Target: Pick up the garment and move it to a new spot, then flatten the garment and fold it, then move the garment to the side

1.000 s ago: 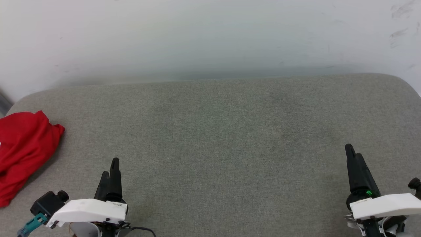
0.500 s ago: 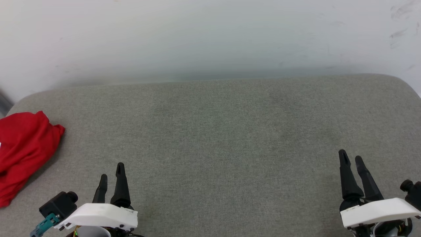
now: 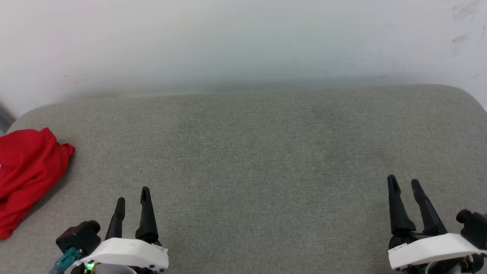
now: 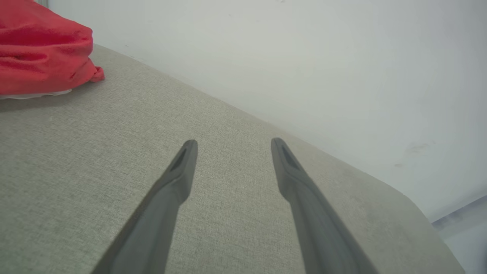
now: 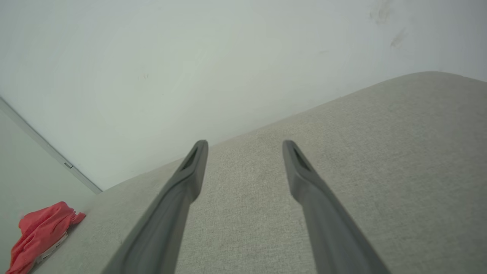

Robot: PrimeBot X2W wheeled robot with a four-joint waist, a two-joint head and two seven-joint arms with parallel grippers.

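The red garment (image 3: 28, 171) lies bunched at the left edge of the grey cushioned surface (image 3: 251, 152), partly cut off by the head view's edge. It also shows as a red heap (image 4: 42, 49) with a white strip beneath it, and far off as the garment (image 5: 40, 234). My left gripper (image 3: 132, 193) stands open at the lower left, well to the right of the garment, nothing between its fingers (image 4: 179, 179). My right gripper (image 3: 403, 181) stands open at the lower right, empty, fingers (image 5: 304, 179) apart.
A pale wall (image 3: 243, 42) rises directly behind the cushioned surface's far edge. The surface has rounded corners at the far left and far right. A grey strip (image 5: 45, 146) runs along the wall in the right wrist view.
Both grippers have turned about their wrists, so that their two fingers now show side by side and apart. Both have drawn back slightly toward the near edge. The garment has not moved.
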